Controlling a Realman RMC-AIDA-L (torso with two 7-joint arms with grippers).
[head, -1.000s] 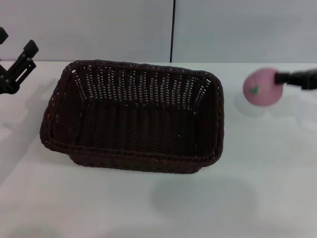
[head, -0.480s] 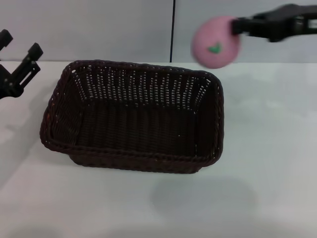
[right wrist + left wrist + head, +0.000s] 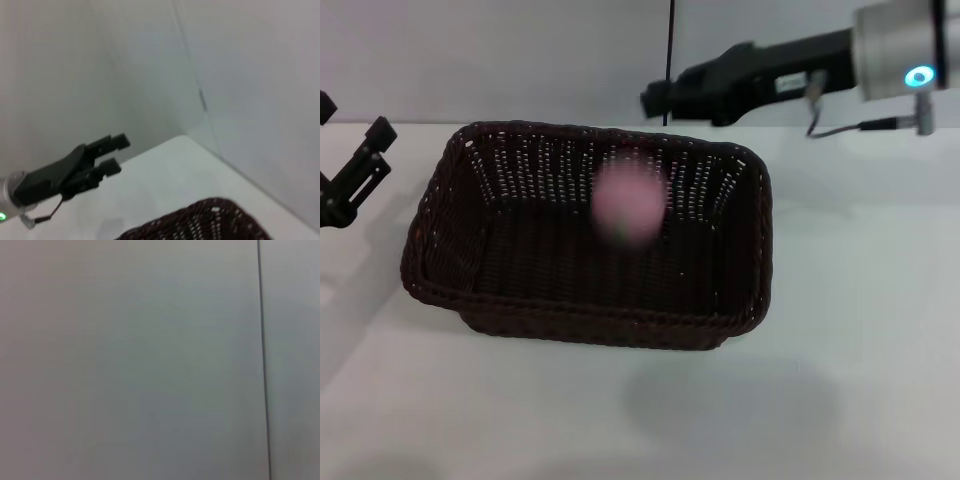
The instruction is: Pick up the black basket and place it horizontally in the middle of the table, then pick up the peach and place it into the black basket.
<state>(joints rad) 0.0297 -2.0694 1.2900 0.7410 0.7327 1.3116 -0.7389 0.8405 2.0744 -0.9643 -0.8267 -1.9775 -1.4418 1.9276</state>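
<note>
The black basket (image 3: pixel 585 235) lies lengthwise across the middle of the white table (image 3: pixel 860 330); its rim also shows in the right wrist view (image 3: pixel 210 222). The pink peach (image 3: pixel 630 205) is a blurred ball in mid-air inside the basket's opening, held by nothing. My right gripper (image 3: pixel 655 100) hangs above the basket's far rim, nearly closed and empty, up and to the right of the peach. My left gripper (image 3: pixel 350 150) is parked at the table's far left, open and empty, apart from the basket; it also shows in the right wrist view (image 3: pixel 119 154).
A pale wall with a dark vertical seam (image 3: pixel 671 40) stands behind the table. The left wrist view shows only that wall. Bare tabletop lies in front of the basket and to its right.
My right gripper carried the peach up and to the left from the table's right side to above the basket, then let it go; the peach now drops into the basket. The left arm barely moved.
</note>
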